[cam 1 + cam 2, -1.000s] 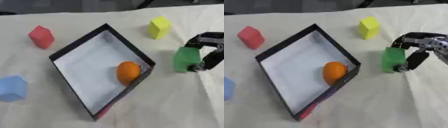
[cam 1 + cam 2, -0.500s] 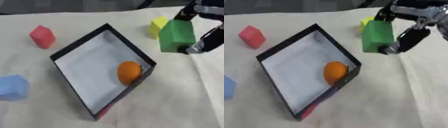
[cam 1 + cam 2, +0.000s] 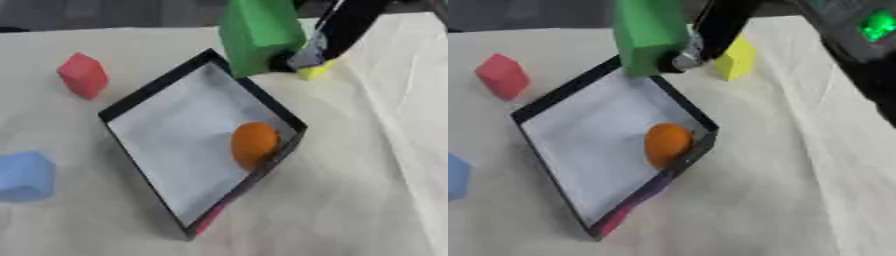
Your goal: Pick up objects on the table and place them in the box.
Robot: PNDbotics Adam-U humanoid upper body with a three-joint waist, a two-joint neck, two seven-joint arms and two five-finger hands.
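Note:
My right hand (image 3: 343, 27) comes in from the upper right and is shut on a green block (image 3: 258, 32), held in the air above the far corner of the black box (image 3: 118, 107). An orange ball (image 3: 254, 144) lies inside the box against its right wall. A yellow block (image 3: 735, 59) sits on the cloth just right of the box's far corner, partly hidden behind my hand in the left eye view. A red block (image 3: 83, 75) lies to the left of the box, a blue block (image 3: 24, 176) at the left edge. My left hand shows in no view.
The table is covered with a cream cloth (image 3: 367, 190), creased on the right side. Something pinkish red (image 3: 208, 222) peeks out under the box's near corner. My right forearm (image 3: 859, 35) with a green light crosses the upper right.
My right hand has lifted the green block off the cloth and carried it left and up, from beside the box to above its far corner. The whole picture has not shifted.

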